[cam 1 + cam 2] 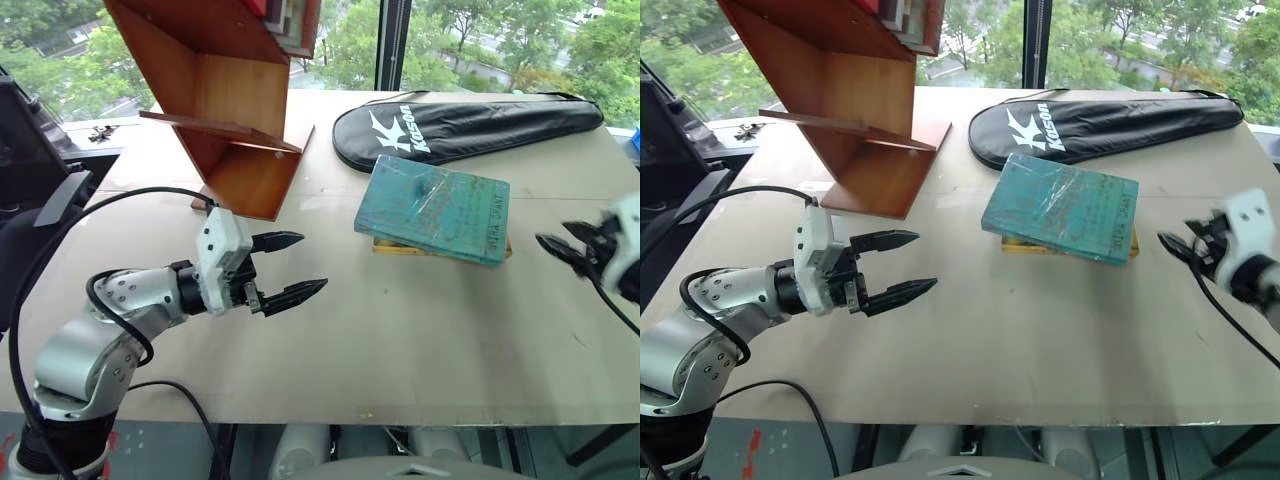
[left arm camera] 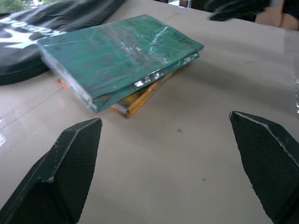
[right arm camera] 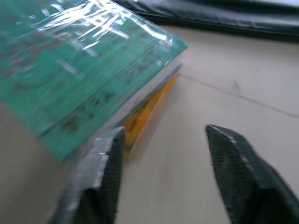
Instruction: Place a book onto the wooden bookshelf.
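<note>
a pale beige table (image 1: 420, 340) stands before tall windows with green trees outside. the book (image 1: 433, 208), a thin teal-green hardcover with a scuffed, glossy plastic wrap and dark lettering along its right-hand edge, lies flat near the table's middle on top of a smaller yellow-orange paperback (image 1: 440, 250), whose edge peeks out beneath. its long axis runs slantwise from far left to near right. a black racket bag (image 1: 465, 125) lies just beyond it. the wooden bookshelf (image 1: 225, 105), reddish-brown with slanted boards, stands at the far left. the left gripper (image 1: 290, 265) hovers over bare table left of the book, fingers wide apart and empty. the right gripper (image 1: 562, 245) hangs just right of the book, fingers partly apart, holding nothing.
</note>
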Action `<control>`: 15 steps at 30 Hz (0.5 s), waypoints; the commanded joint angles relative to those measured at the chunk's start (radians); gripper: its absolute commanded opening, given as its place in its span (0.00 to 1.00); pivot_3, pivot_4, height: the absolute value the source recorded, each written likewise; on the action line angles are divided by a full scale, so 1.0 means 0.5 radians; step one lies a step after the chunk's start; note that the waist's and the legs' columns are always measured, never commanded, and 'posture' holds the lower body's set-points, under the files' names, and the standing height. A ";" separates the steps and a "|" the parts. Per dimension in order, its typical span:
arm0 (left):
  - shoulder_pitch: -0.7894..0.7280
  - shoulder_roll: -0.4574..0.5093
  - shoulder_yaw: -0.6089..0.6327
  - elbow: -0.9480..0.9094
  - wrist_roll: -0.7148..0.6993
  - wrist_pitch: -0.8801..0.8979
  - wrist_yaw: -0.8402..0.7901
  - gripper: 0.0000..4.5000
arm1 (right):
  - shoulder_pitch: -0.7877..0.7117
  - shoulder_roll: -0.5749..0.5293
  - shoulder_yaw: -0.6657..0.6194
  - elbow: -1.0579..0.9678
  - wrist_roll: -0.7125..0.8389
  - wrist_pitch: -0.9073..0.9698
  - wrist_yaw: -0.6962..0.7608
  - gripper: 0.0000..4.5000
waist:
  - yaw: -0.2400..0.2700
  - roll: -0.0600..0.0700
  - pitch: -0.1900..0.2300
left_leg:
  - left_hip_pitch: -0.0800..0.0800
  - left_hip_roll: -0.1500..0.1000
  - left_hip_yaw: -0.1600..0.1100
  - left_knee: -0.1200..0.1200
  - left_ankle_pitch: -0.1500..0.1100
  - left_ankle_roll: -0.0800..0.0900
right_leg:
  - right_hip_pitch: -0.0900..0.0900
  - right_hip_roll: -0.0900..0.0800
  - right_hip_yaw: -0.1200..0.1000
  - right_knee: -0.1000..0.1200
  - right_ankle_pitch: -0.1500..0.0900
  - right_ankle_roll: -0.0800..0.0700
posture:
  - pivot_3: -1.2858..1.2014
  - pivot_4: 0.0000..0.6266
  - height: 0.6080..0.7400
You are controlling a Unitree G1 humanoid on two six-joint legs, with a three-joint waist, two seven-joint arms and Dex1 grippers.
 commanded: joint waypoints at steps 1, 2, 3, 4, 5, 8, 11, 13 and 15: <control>0.012 -0.015 0.007 -0.080 -0.039 -0.001 0.038 1.00 | -0.335 -0.030 0.282 0.334 -0.272 0.073 -0.125 0.12 | 0.008 0.000 0.000 | 0.000 0.000 0.000 0.000 0.000 0.000 | 0.000 0.001 0.000 0.000 0.000 0.000 | 0.52 0.24 1.00; 0.013 -0.022 0.002 -0.086 -0.038 -0.003 0.047 1.00 | -0.427 -0.026 0.360 0.433 -0.319 0.061 -0.106 0.04 | 0.014 0.000 0.000 | -0.003 0.000 0.000 0.000 0.000 0.000 | -0.003 0.001 -0.001 -0.001 0.000 0.000 | 0.52 0.24 1.00; 0.014 -0.032 -0.004 -0.092 -0.041 -0.003 0.060 1.00 | -0.523 -0.021 0.453 0.550 -0.391 0.025 -0.091 0.01 | 0.016 0.000 0.000 | -0.006 0.000 0.000 0.000 0.000 -0.001 | -0.005 0.001 -0.001 -0.002 0.000 0.000 | 0.52 0.24 1.00; 0.014 -0.038 -0.008 -0.095 -0.044 -0.002 0.069 1.00 | -0.587 -0.019 0.517 0.633 -0.444 -0.004 -0.076 0.01 | 0.019 0.000 0.000 | -0.008 0.000 0.000 0.000 0.000 -0.001 | -0.006 0.002 -0.001 -0.003 0.000 0.000 | 0.52 0.24 1.00; 0.015 -0.042 -0.016 -0.103 -0.039 -0.004 0.074 1.00 | -0.653 -0.031 0.609 0.719 -0.510 -0.041 -0.034 0.01 | 0.022 0.000 0.000 | -0.012 0.000 0.000 0.000 0.000 -0.001 | -0.009 0.002 -0.002 -0.005 0.000 0.001 | 0.52 0.24 1.00; 0.035 -0.055 -0.001 -0.121 -0.042 -0.010 0.093 1.00 | -0.881 -0.027 0.814 1.022 -0.609 -0.079 0.164 0.01 | 0.018 0.000 0.000 | -0.030 -0.001 0.001 0.003 0.000 -0.001 | -0.026 0.001 -0.001 -0.003 0.000 0.002 | 0.52 0.24 1.00; 0.065 -0.051 0.009 -0.128 -0.038 -0.023 0.087 1.00 | -0.955 -0.037 0.921 1.212 -0.648 -0.138 0.372 0.01 | 0.020 0.000 0.000 | -0.031 -0.001 0.001 0.002 0.001 -0.001 | -0.027 0.002 -0.001 -0.004 0.000 0.002 | 0.52 0.24 1.00; 0.077 -0.053 0.024 -0.131 -0.049 -0.021 0.092 1.00 | -0.963 -0.051 0.944 1.215 -0.614 -0.115 0.537 0.01 | 0.022 0.000 0.000 | -0.032 -0.001 0.000 0.001 0.000 -0.001 | -0.027 0.002 -0.003 -0.004 0.000 0.002 | 0.52 0.24 1.00; 0.091 -0.050 0.036 -0.126 -0.048 -0.028 0.086 1.00 | -0.936 -0.074 0.931 1.137 -0.550 -0.058 0.687 0.01 | 0.018 0.000 0.000 | -0.032 -0.001 0.001 0.001 0.000 -0.001 | -0.027 0.001 -0.002 -0.003 0.000 0.002 | 0.52 0.24 1.00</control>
